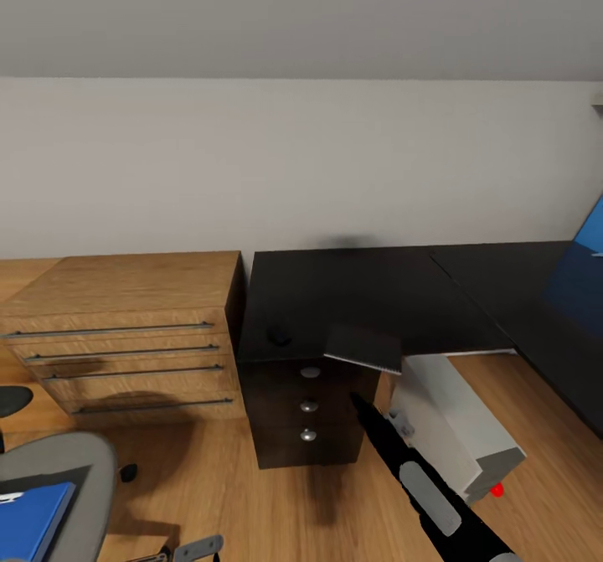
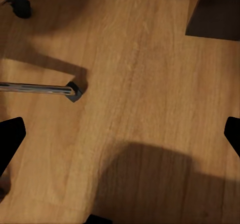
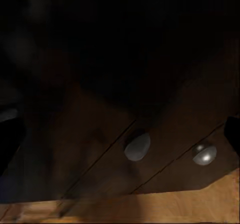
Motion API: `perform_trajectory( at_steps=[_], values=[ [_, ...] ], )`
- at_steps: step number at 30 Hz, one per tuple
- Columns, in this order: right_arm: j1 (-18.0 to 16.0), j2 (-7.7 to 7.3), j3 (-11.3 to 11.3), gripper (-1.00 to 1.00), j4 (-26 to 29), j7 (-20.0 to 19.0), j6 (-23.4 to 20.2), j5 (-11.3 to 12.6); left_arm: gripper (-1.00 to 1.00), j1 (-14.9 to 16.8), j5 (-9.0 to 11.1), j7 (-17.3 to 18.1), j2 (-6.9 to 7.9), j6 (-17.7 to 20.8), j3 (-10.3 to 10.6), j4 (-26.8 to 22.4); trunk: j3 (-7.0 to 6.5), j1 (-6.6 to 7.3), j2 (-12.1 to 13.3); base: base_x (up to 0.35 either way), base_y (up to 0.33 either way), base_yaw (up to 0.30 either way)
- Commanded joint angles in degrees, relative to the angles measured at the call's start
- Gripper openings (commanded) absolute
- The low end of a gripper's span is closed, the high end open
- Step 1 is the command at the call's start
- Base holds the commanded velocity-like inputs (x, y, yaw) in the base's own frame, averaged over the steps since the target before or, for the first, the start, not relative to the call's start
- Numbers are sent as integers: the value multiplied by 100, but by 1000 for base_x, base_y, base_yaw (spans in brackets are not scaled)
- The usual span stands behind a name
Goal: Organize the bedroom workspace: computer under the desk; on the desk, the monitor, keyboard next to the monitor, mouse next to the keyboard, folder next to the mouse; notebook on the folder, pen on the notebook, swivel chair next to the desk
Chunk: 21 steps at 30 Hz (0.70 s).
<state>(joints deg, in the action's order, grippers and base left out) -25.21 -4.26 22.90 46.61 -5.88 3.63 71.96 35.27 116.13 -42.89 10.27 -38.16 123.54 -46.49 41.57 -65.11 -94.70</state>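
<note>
While my head camera looks down, the glossy black counter (image 1: 360, 294) fills mid-frame, its dark drawers carrying round silver knobs (image 1: 310, 372). A thin dark grey notebook (image 1: 363, 348) lies at the counter's front edge, overhanging it, and the tiny rounded mouse (image 1: 277, 334) sits to its left. Below right, the boxy pale grey computer (image 1: 456, 424) lies tilted on the wood floor. A light-wood dresser (image 1: 126, 336) with long bar handles stands at left. At lower left, the bright blue folder (image 1: 29, 520) rests on the swivel chair (image 1: 79, 482). My right arm reaches up from lower right toward the drawers.

From my left wrist, my left tool (image 2: 120, 134) is released, black fingertips wide apart over grainy floor planks.

From my right wrist, my right tool (image 3: 120, 134) faces the dim drawer fronts; it looks released.
</note>
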Motion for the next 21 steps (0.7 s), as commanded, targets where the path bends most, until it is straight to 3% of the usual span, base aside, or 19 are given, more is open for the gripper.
perform_trajectory(
  at_steps=[1,2,8,11,12,17,19,20,21],
  values=[
    [33,0,56,100,-150,-178,40,-638,100,9,6,-16,-6,-16,21,-8,-14,23,39,0,0,0],
    [83,5,61,100,-168,-214,41,-756,100,10,8,-17,-6,-16,21,-5,-31,45,79,0,0,0],
    [304,20,83,100,-297,-255,41,-950,100,9,10,-18,-8,-16,21,-1,-139,177,319,0,0,0],
    [359,21,83,100,-841,-256,57,-989,100,11,7,-17,-8,-16,21,-1,-193,243,440,0,0,0],
    [371,24,78,100,-1225,-247,248,-1001,100,11,7,-18,-8,-16,21,0,-211,265,480,0,0,0],
    [379,28,96,100,-1745,-223,930,-1004,100,11,11,-23,-8,-21,21,-5,-301,374,680,0,0,0],
    [382,31,107,100,-2099,-209,1390,-1006,100,9,13,-26,-8,-23,21,-5,-337,418,761,0,0,0],
    [382,60,110,100,-2741,-198,2040,-1003,100,9,39,-28,-8,-24,21,-7,-355,440,801,0,0,0],
    [383,65,110,100,-2843,-195,2104,-1002,100,10,57,-28,-10,-24,21,-5,-373,462,841,0,0,0]
  ],
)
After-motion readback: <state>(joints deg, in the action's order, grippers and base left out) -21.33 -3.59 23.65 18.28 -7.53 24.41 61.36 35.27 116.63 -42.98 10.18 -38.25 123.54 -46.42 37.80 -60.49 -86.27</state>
